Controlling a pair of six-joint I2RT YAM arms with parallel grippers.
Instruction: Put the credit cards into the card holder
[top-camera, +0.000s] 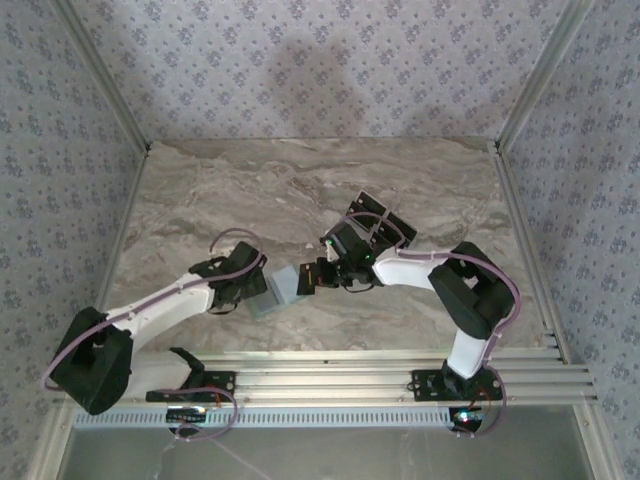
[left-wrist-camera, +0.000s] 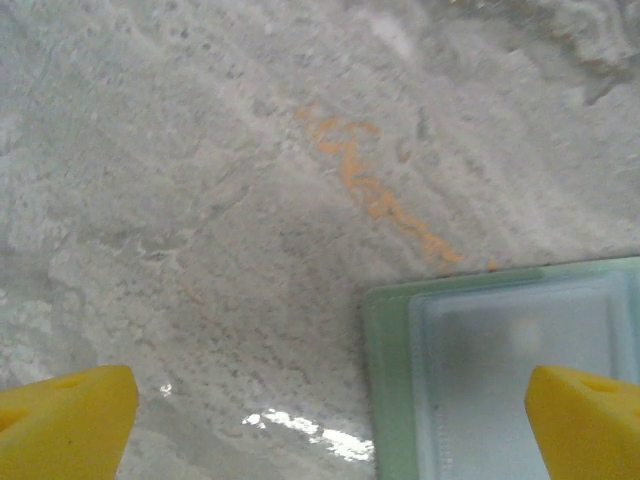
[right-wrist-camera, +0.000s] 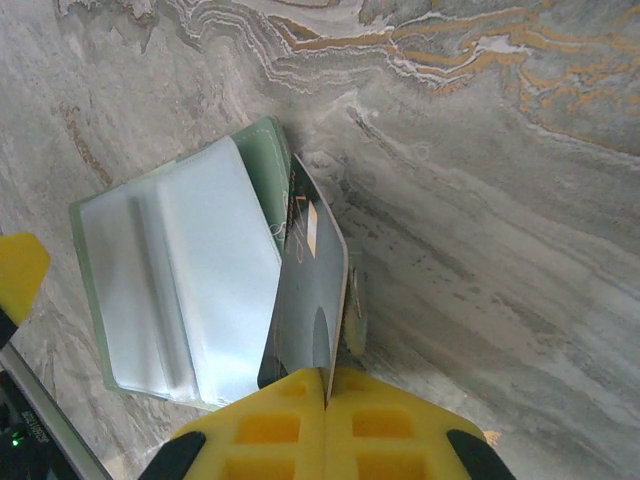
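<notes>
Card holder (right-wrist-camera: 170, 290): lies open on the table (top-camera: 200, 190), near the middle of its front edge. The clear sleeves face up, so a pocket mouth is reachable.
Credit card (right-wrist-camera: 318, 300): dark with a tan mark, tipped up on edge against the holder's side facing the right arm. It seems lined up to slide under a sleeve.
Right pincer (right-wrist-camera: 325, 385): clenched on the card's near end, steering it.
Left pincer (left-wrist-camera: 325, 420): spread wide, one finger (left-wrist-camera: 585, 420) over the holder's corner, probably to stop it sliding. Contact cannot be told.
Risk: the soft sleeve may buckle if the card enters askew.
</notes>
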